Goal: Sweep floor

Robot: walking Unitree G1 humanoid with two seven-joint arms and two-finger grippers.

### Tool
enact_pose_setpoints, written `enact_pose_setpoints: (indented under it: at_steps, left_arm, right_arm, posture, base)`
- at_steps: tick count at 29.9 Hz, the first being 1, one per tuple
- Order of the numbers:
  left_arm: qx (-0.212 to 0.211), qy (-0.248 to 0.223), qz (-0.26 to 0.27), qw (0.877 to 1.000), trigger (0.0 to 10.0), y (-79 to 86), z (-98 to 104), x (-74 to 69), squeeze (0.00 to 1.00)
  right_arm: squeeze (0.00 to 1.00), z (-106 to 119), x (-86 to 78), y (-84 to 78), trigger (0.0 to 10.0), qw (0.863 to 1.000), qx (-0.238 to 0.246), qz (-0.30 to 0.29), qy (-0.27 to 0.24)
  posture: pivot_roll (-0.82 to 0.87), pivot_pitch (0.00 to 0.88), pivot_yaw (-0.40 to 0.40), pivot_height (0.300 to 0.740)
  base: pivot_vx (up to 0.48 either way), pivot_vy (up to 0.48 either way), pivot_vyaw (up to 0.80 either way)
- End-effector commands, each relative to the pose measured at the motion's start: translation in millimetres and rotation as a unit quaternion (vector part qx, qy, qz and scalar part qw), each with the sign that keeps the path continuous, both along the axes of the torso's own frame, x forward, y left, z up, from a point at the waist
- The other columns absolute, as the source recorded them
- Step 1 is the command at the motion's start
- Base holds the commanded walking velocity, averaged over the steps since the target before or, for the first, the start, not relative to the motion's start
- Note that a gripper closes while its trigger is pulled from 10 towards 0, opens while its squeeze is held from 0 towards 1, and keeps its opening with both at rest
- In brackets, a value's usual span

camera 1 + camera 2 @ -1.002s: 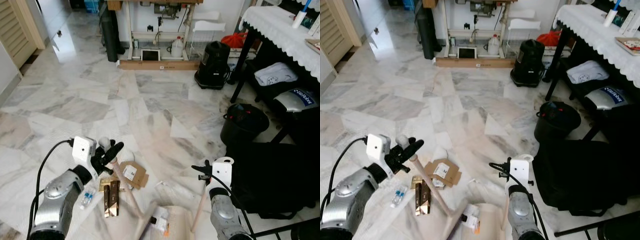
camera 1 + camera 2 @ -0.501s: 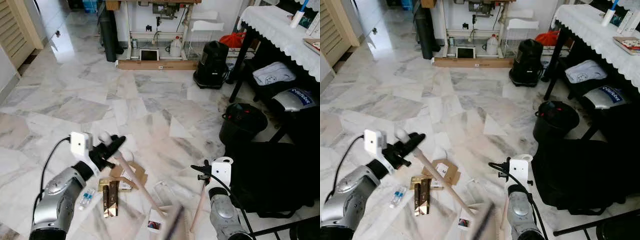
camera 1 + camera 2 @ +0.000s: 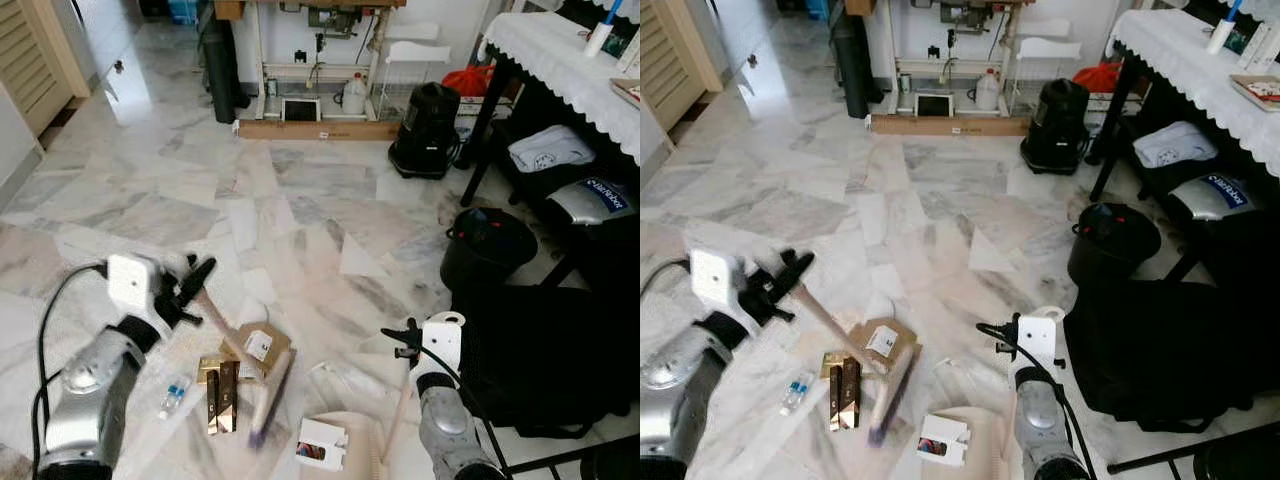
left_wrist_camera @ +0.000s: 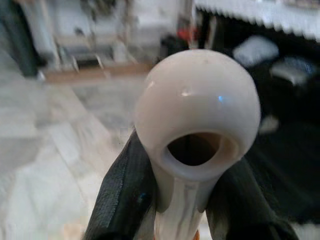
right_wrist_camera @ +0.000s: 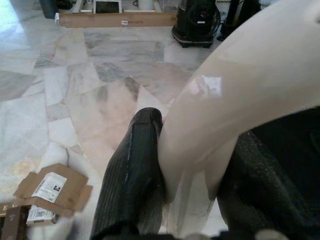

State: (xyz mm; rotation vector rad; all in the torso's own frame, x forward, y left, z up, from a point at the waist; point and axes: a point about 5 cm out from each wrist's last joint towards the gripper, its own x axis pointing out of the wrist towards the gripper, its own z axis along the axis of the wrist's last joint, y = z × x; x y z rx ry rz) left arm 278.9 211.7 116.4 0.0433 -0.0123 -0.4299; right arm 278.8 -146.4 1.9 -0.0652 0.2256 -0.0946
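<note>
Left tool (image 3: 196, 277) is clamped on the rounded top end of a pale broom handle (image 3: 222, 330); the wrist view shows black fingers (image 4: 119, 200) pressed on either side of the handle's knob (image 4: 198, 110). From that tool the handle's long axis runs down and toward the robot's right, ending in a blurred brush head (image 3: 270, 400) on the marble floor (image 3: 300, 200). Brush head lies against a flattened cardboard piece (image 3: 262, 345). Just to the left of the brush head lie two gold-and-brown packets (image 3: 221, 396), with a small clear bottle (image 3: 174, 396) beyond them. A white carton (image 3: 322, 444) lies to the right of the brush head, nearer the robot. Right tool (image 5: 185, 165) is closed on a second pale handle (image 3: 398, 415) of a dustpan (image 3: 362, 450), well apart from the left tool.
</note>
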Motion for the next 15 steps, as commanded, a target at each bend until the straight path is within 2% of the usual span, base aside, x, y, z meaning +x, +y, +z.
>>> enact_pose_setpoints:
  at_steps: [1, 5, 9, 15]
  left_arm:
    - [0.013, -0.003, -0.009, 1.000, 10.0, 0.4, 1.4, -0.4, 0.00]
    - [0.016, 0.025, -0.040, 0.999, 10.0, -4.8, -6.1, -2.6, 0.00]
    - [0.016, 0.031, -0.050, 0.998, 10.0, -7.8, -9.6, -2.6, 0.00]
    - [-0.014, 0.035, -0.045, 0.998, 10.0, -14.7, -13.4, 1.8, 0.00]
  right_arm:
    - [0.00, -6.4, -4.4, -1.4, 10.0, 1.000, -0.002, -0.001, 0.021]
    - [0.00, -6.9, -5.0, -4.4, 10.0, 1.000, -0.004, -0.004, 0.022]
    - [0.00, -6.6, -4.8, -4.8, 10.0, 1.000, -0.004, -0.005, 0.021]
    - [0.00, -5.3, -3.6, -3.7, 10.0, 1.000, -0.003, -0.005, 0.017]
  posture:
    - [0.06, 0.018, -0.062, 0.740]
    - [0.06, 0.014, -0.057, 0.740]
    - [0.06, 0.012, -0.057, 0.740]
    - [0.05, 0.006, -0.053, 0.740]
  base:
    - [0.000, 0.000, 0.00]
    - [0.000, 0.000, 0.00]
    - [0.000, 0.000, 0.00]
    - [0.000, 0.000, 0.00]
